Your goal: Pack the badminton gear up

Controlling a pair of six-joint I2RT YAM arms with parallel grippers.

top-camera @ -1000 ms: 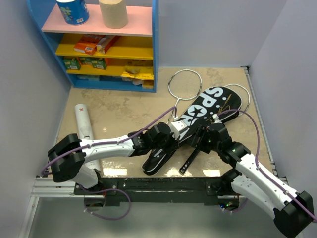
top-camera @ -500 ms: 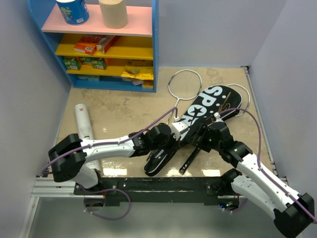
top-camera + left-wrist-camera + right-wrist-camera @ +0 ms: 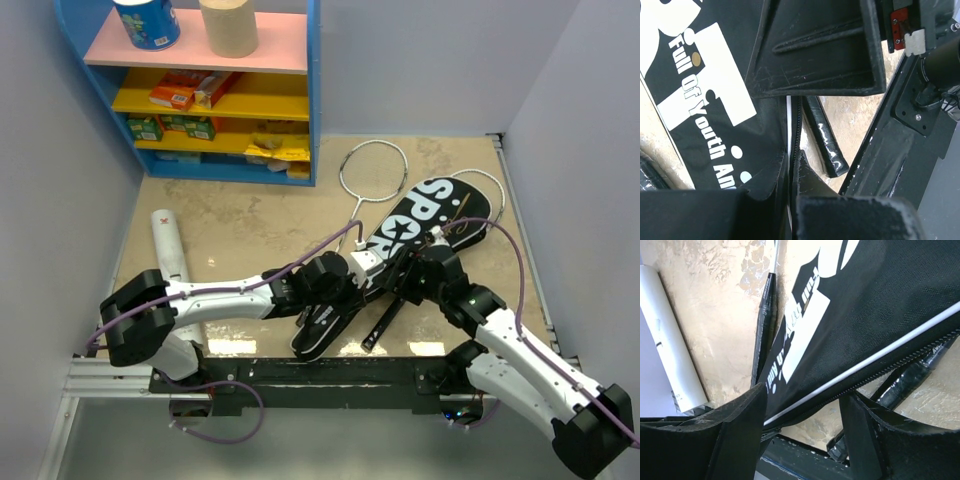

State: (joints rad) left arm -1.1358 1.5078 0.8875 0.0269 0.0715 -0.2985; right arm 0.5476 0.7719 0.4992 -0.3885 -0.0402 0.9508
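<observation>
Bag (image 3: pixel 425 210), soft, light and floppy, best pinched along zip edge: left hand (image 3: pixel 790 200) clamped there, right hand (image 3: pixel 805 410) open astride it.

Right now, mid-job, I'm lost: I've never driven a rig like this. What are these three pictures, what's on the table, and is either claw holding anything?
You have two robot arms bolted at the near edge of a table, each ending in a two-finger claw. The wide picture looks down from above and behind; the other two come from cameras on the wrists. On the table lie a black SPORT bag, one white-framed racket to its left, a second racket's frame showing at its far right end, a black handle by its near end, and a white tube far left. The left claw is shut on the bag's zipper edge. The right claw is open around the bag's edge.
</observation>
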